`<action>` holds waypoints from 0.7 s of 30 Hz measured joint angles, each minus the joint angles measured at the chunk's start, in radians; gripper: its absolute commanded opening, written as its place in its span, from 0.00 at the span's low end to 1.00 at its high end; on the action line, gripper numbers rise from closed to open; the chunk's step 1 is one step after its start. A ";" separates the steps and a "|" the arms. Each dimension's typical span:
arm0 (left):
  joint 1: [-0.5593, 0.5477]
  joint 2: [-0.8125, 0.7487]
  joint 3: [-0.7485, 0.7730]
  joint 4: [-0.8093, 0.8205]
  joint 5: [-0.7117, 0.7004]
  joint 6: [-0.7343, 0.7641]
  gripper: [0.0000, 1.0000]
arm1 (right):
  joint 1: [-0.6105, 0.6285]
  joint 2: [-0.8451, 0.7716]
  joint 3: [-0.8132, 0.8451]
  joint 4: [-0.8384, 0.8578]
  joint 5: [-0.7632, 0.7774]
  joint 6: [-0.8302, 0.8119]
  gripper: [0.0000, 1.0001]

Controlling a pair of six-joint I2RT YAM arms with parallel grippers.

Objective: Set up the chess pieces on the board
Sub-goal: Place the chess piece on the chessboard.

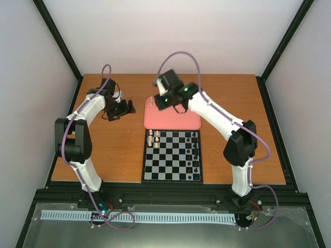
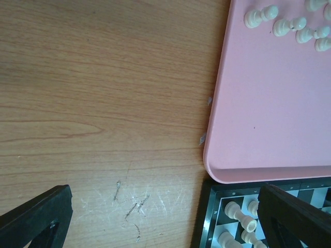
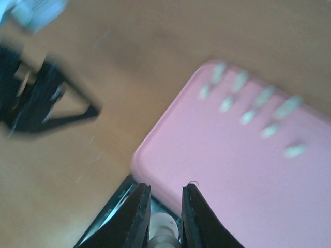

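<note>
- Found the right fingers [image 3: 138, 214] drawn close together on a pale chess piece [image 3: 163, 228], which sat low between them with only its rounded top showing.
- Placed that arm, going by the top view, over the far left part of the pink tray [image 1: 178, 123] and clear above it; got only a smeared picture from its own wrist camera.
- Found the left fingers [image 2: 39, 222] spread wide with nothing between them, low over the bare wooden worktop [image 2: 103, 103], just left of the tray's near left corner.
- Saw loose chess pieces [image 2: 261, 15], pale cream, lying on their sides in a cluster in the far part of the tray; could not count them exactly, since some ran off the picture's edge.
- Saw the chessboard [image 1: 172, 170] lying flat on the worktop on the near side of the tray, its far edge right up against the tray's near edge.
- Noted a few pale pieces [image 2: 239, 213] on the squares at the board's far left corner, in the two leftmost columns; could not tell whether each stood upright.
- Noted black chess pieces [image 1: 195, 152] lined up along the board's two right-hand columns, well apart from the pale ones.
</note>
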 measured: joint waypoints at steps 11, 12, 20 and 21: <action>0.018 0.000 -0.012 0.005 0.055 -0.028 1.00 | 0.276 -0.145 -0.402 0.013 0.067 0.045 0.15; 0.018 0.000 -0.012 0.005 0.056 -0.029 1.00 | 0.299 -0.145 -0.410 0.016 0.074 0.042 0.15; 0.018 -0.008 -0.019 0.006 0.058 -0.034 1.00 | 0.410 -0.145 -0.447 0.053 0.113 0.014 0.15; 0.018 -0.008 -0.019 0.006 0.058 -0.035 1.00 | 0.412 -0.145 -0.456 0.062 0.116 0.013 0.15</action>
